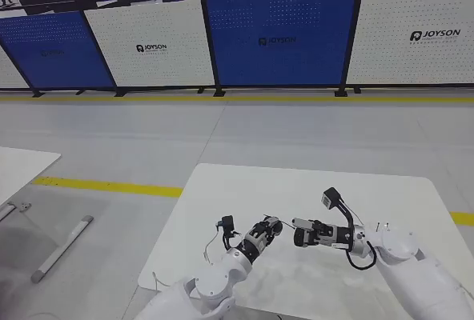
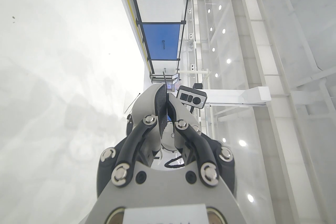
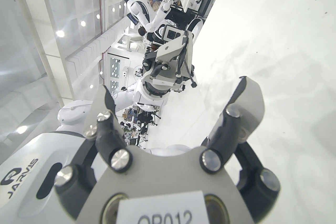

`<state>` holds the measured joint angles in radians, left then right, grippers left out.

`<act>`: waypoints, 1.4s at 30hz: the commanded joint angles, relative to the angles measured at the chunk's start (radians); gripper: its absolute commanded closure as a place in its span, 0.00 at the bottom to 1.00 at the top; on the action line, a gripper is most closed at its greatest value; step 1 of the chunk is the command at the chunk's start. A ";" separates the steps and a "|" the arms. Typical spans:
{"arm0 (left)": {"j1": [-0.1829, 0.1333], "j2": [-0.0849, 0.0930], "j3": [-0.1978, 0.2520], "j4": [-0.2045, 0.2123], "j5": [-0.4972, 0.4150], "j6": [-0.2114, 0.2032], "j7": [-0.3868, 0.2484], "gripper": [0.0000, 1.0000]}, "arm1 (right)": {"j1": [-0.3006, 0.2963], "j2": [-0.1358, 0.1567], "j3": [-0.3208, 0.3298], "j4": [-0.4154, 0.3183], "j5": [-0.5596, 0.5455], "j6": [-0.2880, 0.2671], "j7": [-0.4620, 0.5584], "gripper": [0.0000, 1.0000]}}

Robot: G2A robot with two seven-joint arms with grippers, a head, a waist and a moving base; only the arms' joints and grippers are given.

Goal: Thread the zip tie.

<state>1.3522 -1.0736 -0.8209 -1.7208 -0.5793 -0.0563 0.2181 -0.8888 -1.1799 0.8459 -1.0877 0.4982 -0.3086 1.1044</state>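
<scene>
My left gripper [image 2: 166, 93] is shut, its black pads pressed on a thin black zip tie [image 2: 164, 78] whose end sticks out past the fingertips. In the top view the left gripper [image 1: 271, 227] hangs over the near middle of the white table [image 1: 221, 192], tip to tip with my right gripper [image 1: 299, 237] and a short gap apart. The right gripper [image 3: 176, 88] is open with nothing between its fingers [image 3: 246, 88]. It faces the left gripper [image 3: 168, 62], where a black strip [image 3: 187, 51] runs down the side.
The table's far edge [image 1: 317, 170] is clear of the arms. A second white table [image 1: 5, 172] stands off to the left across the floor. Blue and white panels [image 1: 277, 40] close the back.
</scene>
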 commanded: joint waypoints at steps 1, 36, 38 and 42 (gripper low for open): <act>0.004 -0.001 -0.006 -0.002 0.003 0.001 -0.004 1.00 | -0.002 0.001 0.005 -0.001 -0.002 0.005 0.000 0.54; 0.071 -0.032 -0.076 -0.024 0.070 0.017 -0.050 0.00 | 0.020 -0.029 0.014 0.056 -0.005 0.048 0.034 1.00; 0.071 -0.032 -0.076 -0.024 0.070 0.017 -0.050 0.00 | 0.021 -0.029 0.014 0.057 -0.008 0.050 0.039 1.00; 0.071 -0.032 -0.076 -0.024 0.070 0.017 -0.050 0.00 | 0.021 -0.030 0.015 0.058 -0.006 0.052 0.040 1.00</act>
<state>1.4228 -1.1053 -0.8966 -1.7447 -0.5091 -0.0389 0.1676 -0.8680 -1.2099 0.8612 -1.0295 0.4922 -0.2563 1.1448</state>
